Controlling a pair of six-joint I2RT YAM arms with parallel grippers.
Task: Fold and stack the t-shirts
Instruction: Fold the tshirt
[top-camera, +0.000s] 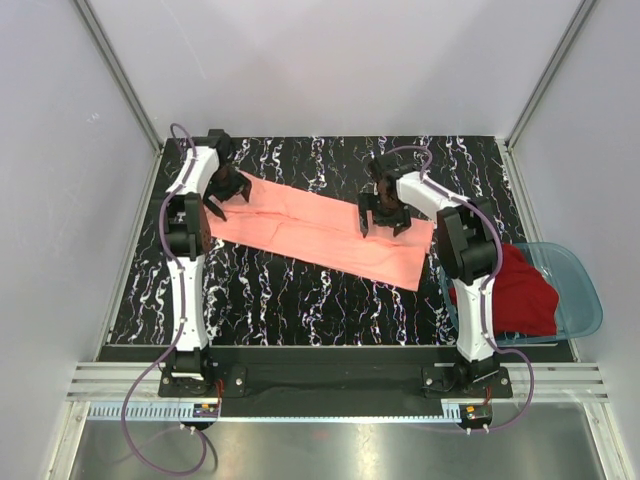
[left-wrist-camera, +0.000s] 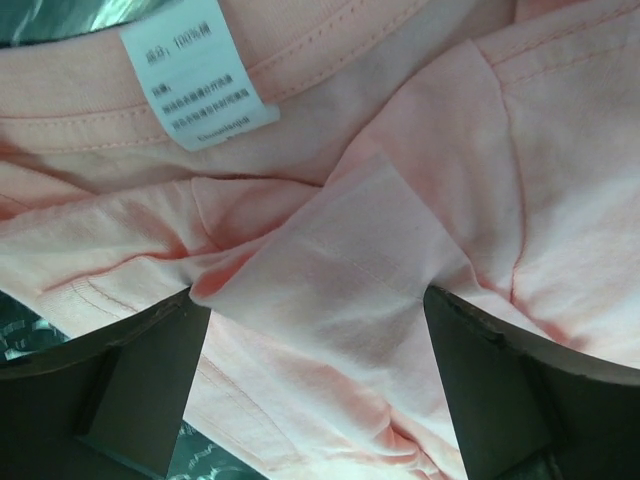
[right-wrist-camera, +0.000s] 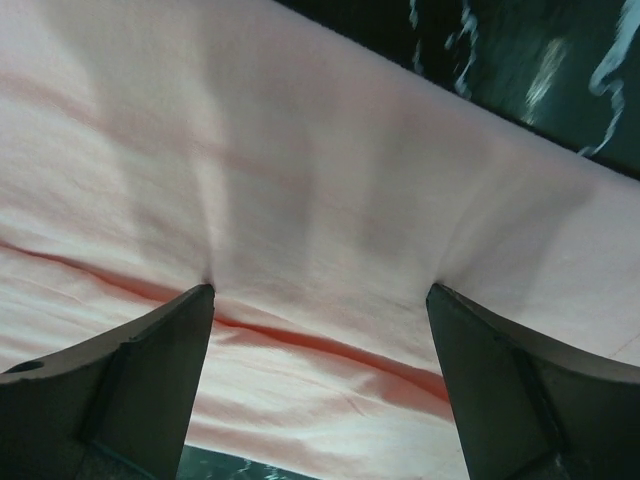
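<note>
The pink shirt lies in a long strip on the desk. The left hand and the right hand rest released on it. Grasping only one layer could pull the fold open.

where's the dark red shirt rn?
Top view, near right: the dark red t-shirt lies bunched in the translucent blue basin, just right of the right arm.
</note>
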